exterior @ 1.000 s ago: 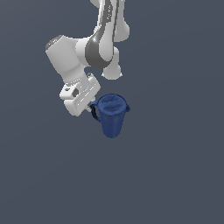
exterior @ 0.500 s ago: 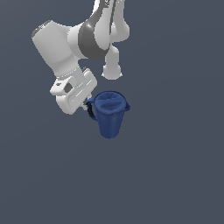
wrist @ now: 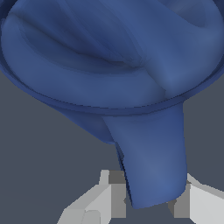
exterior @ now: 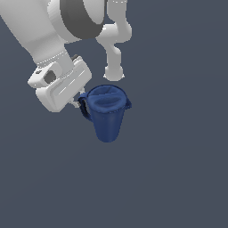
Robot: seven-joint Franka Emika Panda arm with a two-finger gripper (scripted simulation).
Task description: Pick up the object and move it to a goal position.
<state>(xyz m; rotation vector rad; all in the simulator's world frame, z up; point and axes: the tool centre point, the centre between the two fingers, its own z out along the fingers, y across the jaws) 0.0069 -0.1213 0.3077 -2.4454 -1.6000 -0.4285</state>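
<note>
Open grey floor (exterior: 178,178) across lower and right frame, free for passage. Upper left blocked by arm (exterior: 58,26), with pitcher (exterior: 107,113) at centre, handle between gripper (wrist: 148,199) fingers.

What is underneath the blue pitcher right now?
Only plain grey ground shows below the pitcher; no support is visible. The gripper has its handle between its fingers.

bare simulator render: featureless slate-grey backdrop (exterior: 178,178).

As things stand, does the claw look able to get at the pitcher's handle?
Probably yes: the claw already straddles the handle of the blue pitcher, a finger on each side, nothing in between.
</note>
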